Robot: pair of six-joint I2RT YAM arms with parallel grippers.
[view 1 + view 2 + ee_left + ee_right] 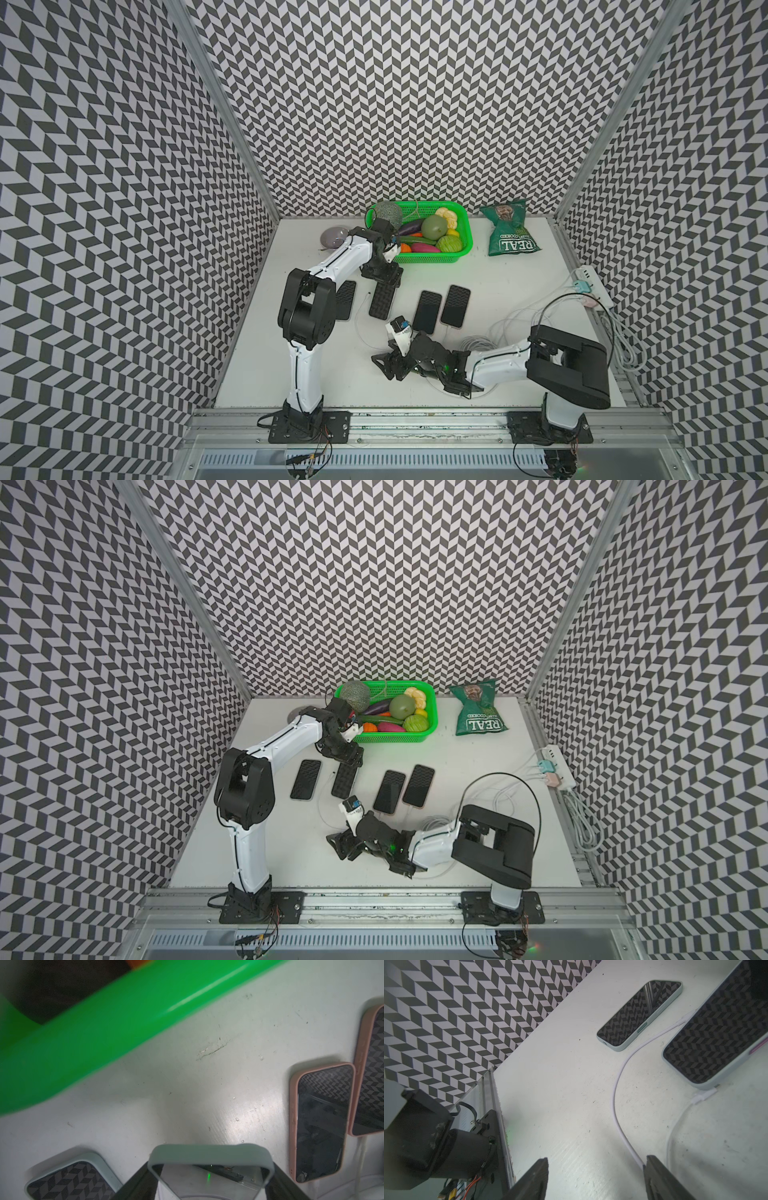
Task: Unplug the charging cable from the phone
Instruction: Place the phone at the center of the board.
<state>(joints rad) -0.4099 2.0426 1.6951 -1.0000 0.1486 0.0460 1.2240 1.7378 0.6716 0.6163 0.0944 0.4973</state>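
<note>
Step, withdraw: I'd hold left pincer firm on the phone pinched between its fingers; lift right pincer clear of the lilac cable touching its finger | plug looks out, ahead of right pincer, beside phone's corner | pose: left arm stretched forward, low; right reaching sideways, low, pincer wide, empty.

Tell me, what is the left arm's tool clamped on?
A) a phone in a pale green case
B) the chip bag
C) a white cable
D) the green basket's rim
A: the left wrist view shows the left tool with a finger on each side of the end of the pale green phone, apart from the green basket.
</note>
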